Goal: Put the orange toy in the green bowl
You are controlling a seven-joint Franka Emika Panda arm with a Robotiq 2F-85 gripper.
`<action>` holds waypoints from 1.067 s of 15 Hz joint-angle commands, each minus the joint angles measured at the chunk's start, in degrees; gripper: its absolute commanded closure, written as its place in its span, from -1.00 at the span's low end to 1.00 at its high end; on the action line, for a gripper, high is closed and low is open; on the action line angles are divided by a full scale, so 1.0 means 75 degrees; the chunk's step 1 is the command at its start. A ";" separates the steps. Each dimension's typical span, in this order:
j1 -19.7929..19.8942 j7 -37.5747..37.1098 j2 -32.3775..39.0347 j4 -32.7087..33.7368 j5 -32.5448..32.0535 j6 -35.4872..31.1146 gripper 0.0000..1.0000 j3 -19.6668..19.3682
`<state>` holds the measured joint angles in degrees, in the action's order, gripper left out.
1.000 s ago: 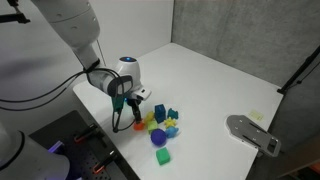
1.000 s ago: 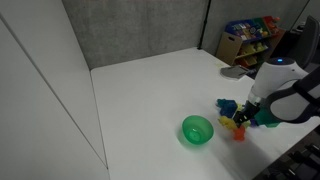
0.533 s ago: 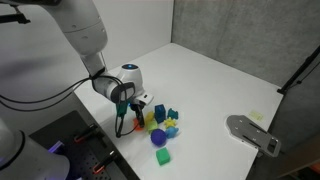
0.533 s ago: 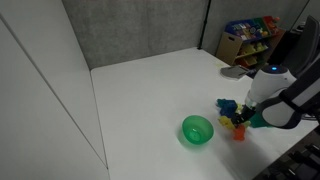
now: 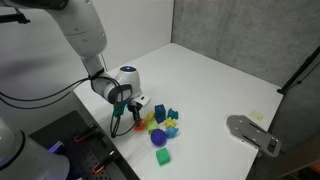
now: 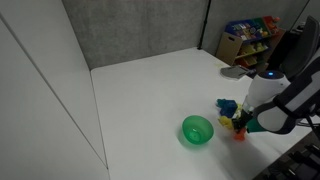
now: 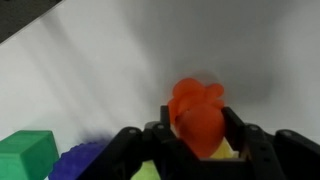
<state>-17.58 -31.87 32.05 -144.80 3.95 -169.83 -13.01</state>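
The grasp is in hand: the orange toy, on the bench, is flanked by the end effector; clamping cannot be confirmed. Closure, lift and carriage to the nearby green bowl are needed next.

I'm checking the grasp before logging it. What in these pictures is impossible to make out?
1. Whether the pincer touches the orange toy: the wrist view is blurred; in both exterior views the toy is too small.
2. The toy's lower part: hidden by the pincer in the wrist view.
3. The green bowl: outside the wrist view.
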 commanded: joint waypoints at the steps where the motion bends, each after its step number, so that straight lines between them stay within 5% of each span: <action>1: -0.0187 0.0081 -0.0416 -0.0109 0.0139 0.0030 0.50 -0.0152; 5: -0.0369 0.0040 -0.1016 -0.0225 0.0045 0.0168 0.83 -0.0262; 11: -0.1080 -0.0377 -0.2189 -0.0109 -0.0454 0.0610 0.85 -0.0631; 16: -0.1125 -0.1253 -0.2839 0.0410 -0.1163 0.1209 0.86 0.0255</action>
<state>-26.14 -36.69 13.53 -143.78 -1.57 -164.63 -14.54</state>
